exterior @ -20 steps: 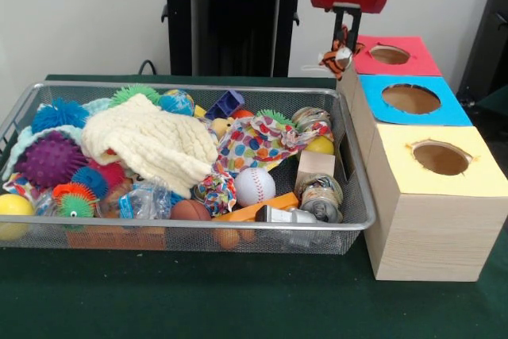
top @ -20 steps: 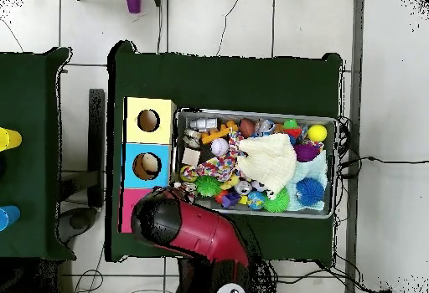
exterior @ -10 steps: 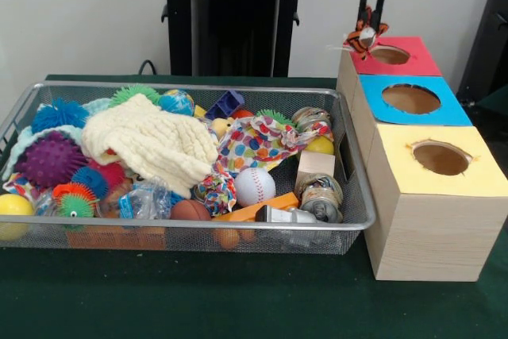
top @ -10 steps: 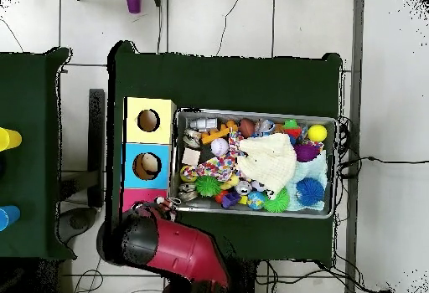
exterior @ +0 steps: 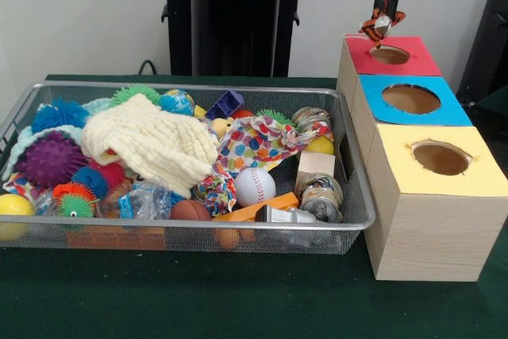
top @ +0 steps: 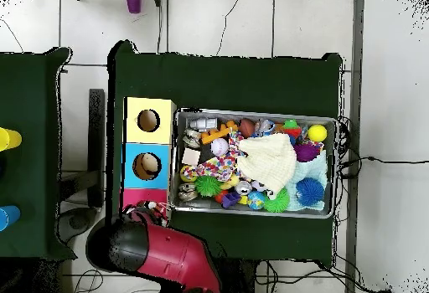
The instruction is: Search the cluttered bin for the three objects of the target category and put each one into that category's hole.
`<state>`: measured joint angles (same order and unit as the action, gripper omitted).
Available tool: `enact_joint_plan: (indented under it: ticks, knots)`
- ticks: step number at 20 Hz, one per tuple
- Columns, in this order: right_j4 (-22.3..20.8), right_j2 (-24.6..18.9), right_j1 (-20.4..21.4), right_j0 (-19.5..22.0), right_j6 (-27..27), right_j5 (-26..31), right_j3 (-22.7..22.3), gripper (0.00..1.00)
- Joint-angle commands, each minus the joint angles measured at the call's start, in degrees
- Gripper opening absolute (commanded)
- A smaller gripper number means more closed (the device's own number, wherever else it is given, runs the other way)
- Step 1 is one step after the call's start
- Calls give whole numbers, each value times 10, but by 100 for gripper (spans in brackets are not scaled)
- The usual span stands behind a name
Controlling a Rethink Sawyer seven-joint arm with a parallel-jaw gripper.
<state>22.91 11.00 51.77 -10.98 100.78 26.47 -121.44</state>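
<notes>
Jaws grip striped toy (exterior: 379, 25) above red box (exterior: 413, 59); fingertips hidden.

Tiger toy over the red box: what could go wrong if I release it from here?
The tiger toy hangs from the gripper over the near rim of the red box's hole, not its centre; dropped now, it might catch the rim and rest on the red lid. Its loose limbs could also snag on the gripper.

Green table (exterior: 238, 307): wire bin (exterior: 359, 196), wooden box (exterior: 413, 232)
</notes>
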Motion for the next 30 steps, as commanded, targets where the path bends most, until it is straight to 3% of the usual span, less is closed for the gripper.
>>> enact_joint_plan:
  ticks: [1,8,11,21,30]
  knots:
    - [51,-87,-50,50,118,-85,-73,0]
    - [49,-173,-93,116,111,-175,-104,0]
    - [45,-195,-98,126,127,-191,-114,0]
    - [73,-164,-55,61,168,-137,-113,0]
    - [98,-167,-38,49,166,-117,-116,0]
